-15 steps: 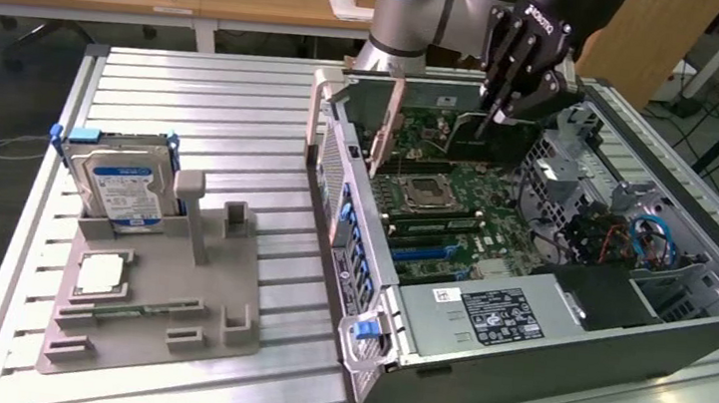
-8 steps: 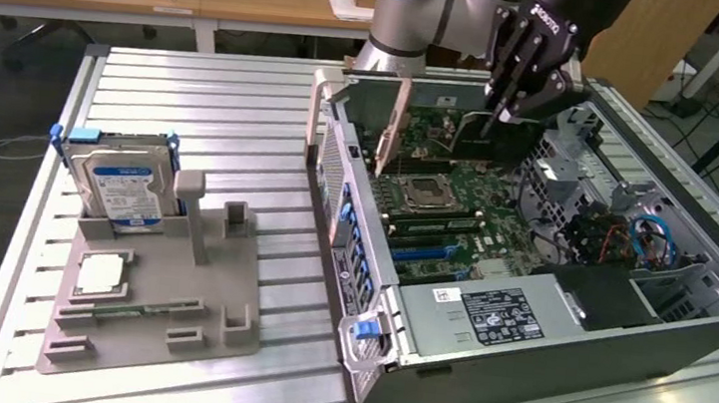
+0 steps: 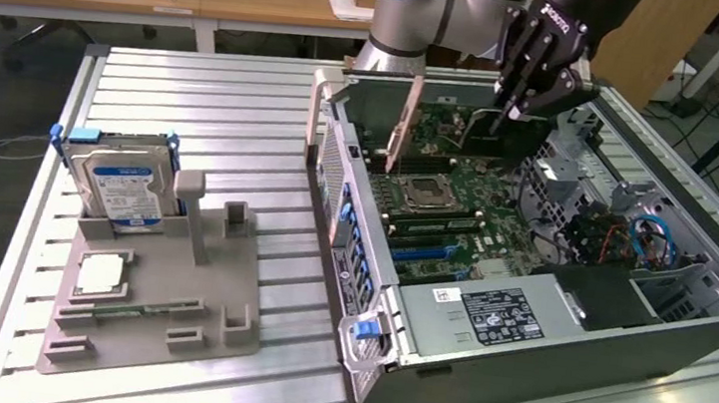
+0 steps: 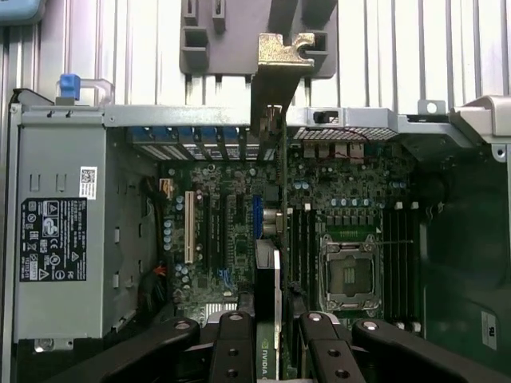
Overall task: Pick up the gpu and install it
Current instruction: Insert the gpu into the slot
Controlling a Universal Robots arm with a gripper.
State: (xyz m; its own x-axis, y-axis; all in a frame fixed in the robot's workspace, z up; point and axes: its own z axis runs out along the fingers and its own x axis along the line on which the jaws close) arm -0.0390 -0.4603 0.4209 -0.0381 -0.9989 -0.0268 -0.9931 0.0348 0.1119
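Observation:
The gpu hangs on edge over the open computer case, its metal end bracket toward the case's rear wall. My gripper is shut on the card's far end, above the motherboard. In the wrist view the gpu runs as a thin line between my black fingers, with my gripper closed around it. Its bracket is still up above the case's rear slot openings. The card lies above the expansion slots beside the CPU socket. It is not yet seated.
A grey holder on the slatted metal table carries an upright silver hard drive, a processor and a small memory stick. The power supply fills the case's near end. Wooden desks stand behind.

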